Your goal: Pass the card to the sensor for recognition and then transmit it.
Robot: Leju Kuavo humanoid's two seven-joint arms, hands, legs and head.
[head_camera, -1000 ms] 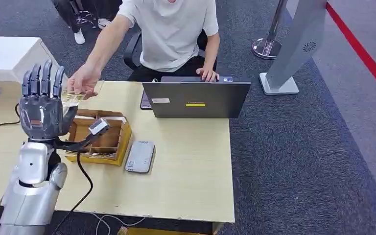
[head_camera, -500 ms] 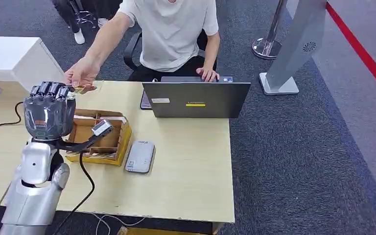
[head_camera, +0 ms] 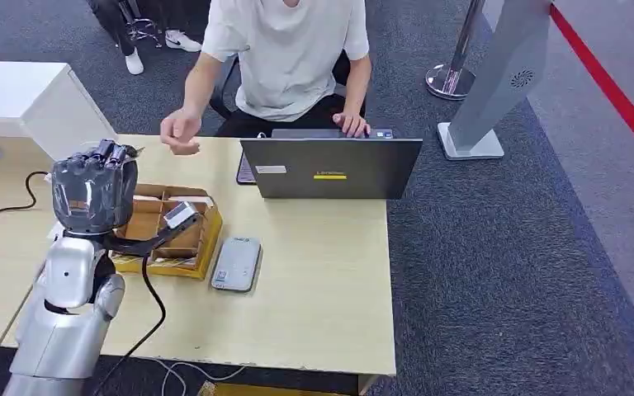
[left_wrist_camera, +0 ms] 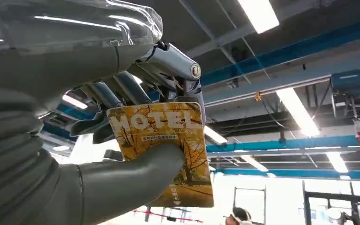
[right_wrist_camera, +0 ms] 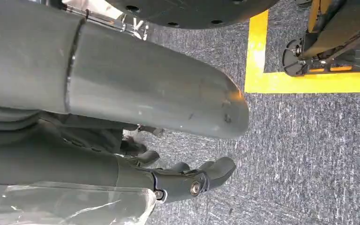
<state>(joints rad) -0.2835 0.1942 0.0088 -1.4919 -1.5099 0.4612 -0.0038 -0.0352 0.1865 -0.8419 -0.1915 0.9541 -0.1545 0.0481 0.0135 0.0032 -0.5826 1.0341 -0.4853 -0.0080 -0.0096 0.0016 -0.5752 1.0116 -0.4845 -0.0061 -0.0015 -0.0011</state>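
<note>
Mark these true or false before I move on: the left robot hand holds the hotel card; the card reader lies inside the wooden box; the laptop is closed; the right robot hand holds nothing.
1. The left robot hand holds the hotel card: true.
2. The card reader lies inside the wooden box: false, it lies on the table beside it.
3. The laptop is closed: false, it stands open.
4. The right robot hand holds nothing: true.

"HOTEL" in pale capitals across the yellow card (left_wrist_camera: 164,150), smaller print beneath it unreadable
</note>
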